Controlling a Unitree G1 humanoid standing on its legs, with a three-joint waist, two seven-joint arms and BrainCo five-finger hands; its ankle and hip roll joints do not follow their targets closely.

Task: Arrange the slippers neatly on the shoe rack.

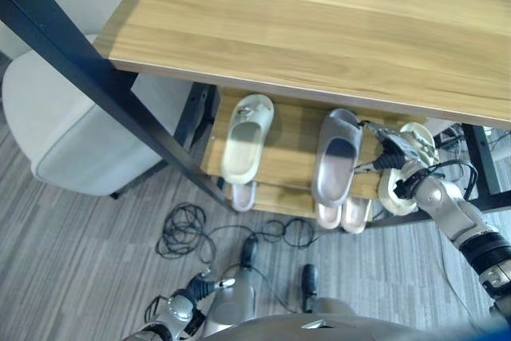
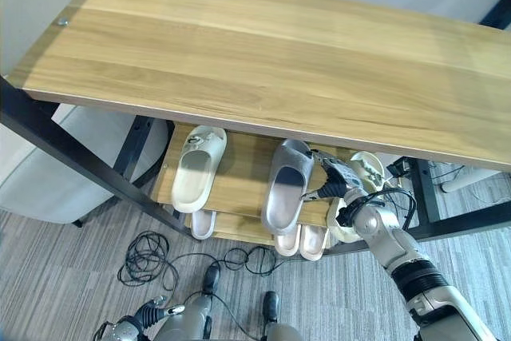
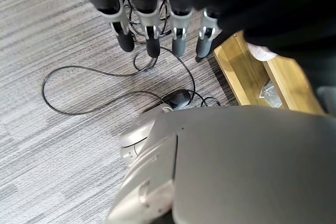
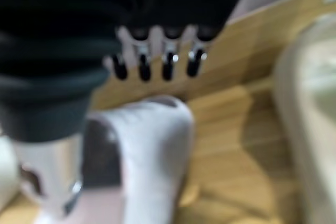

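A two-tier wooden shoe rack point(image 1: 292, 135) stands under a table. On its upper shelf a cream slipper point(image 1: 246, 137) lies at the left and a grey slipper point(image 1: 338, 157) in the middle, toes away from me. A second cream slipper point(image 1: 398, 195) lies at the right end, partly behind my right hand point(image 1: 393, 152). That hand reaches in at the grey slipper's right side, fingers point(image 4: 152, 66) pointing sideways at the slipper point(image 4: 142, 150), open. My left hand point(image 1: 185, 307) hangs low over the floor, its fingers point(image 3: 152, 40) straight and holding nothing.
The wooden table top point(image 1: 319, 29) overhangs the rack and hides its back. A black diagonal frame bar point(image 1: 96, 77) runs down at the left, beside a pale grey seat point(image 1: 72, 133). Pale pink slippers point(image 1: 342, 215) sit on the lower shelf.
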